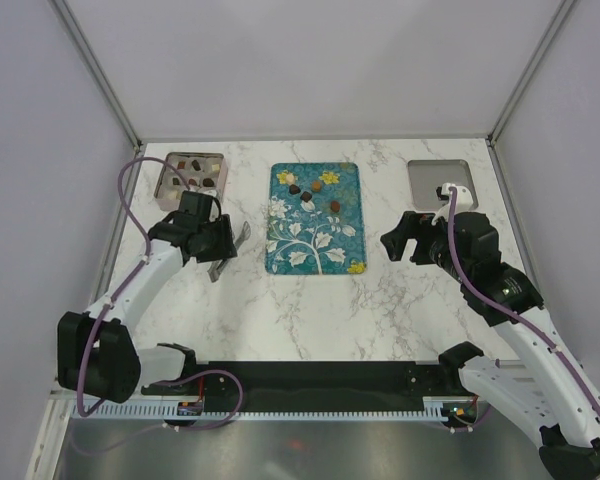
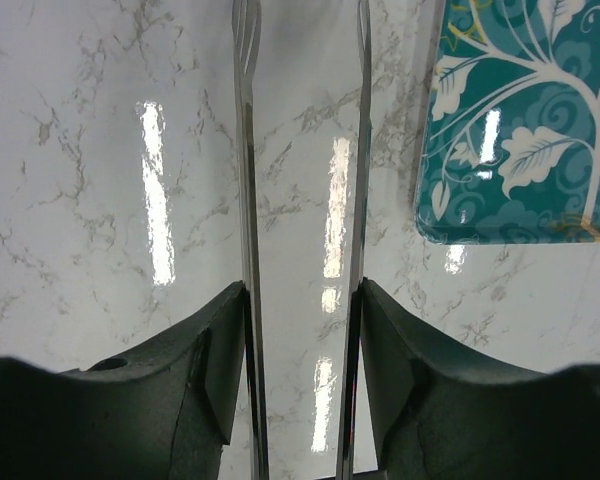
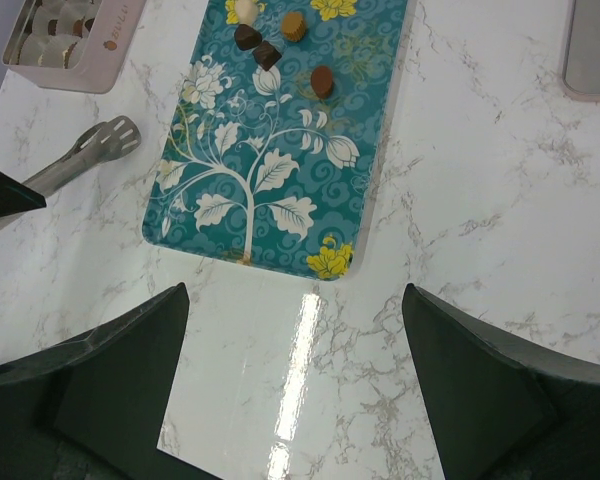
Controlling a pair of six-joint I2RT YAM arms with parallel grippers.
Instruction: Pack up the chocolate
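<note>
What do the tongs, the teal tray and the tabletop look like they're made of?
Tongs: silvery, thin, mirror glints; looks like polished steel. Teal tray: glossy printed surface catching light streaks; plastic or lacquered, unclear which. Tabletop: white with grey veins, sharp lamp reflections; polished marble or marble-look laminate.

A robot test booth in a lab: plain pale wall panels (image 1: 310,70) in bare metal framing (image 1: 92,65) enclose a marble-patterned table (image 1: 310,310). A left arm (image 1: 140,285) and right arm (image 1: 525,325), trailing purple cables (image 1: 125,195), are mounted along a black rail (image 1: 320,378).
</note>
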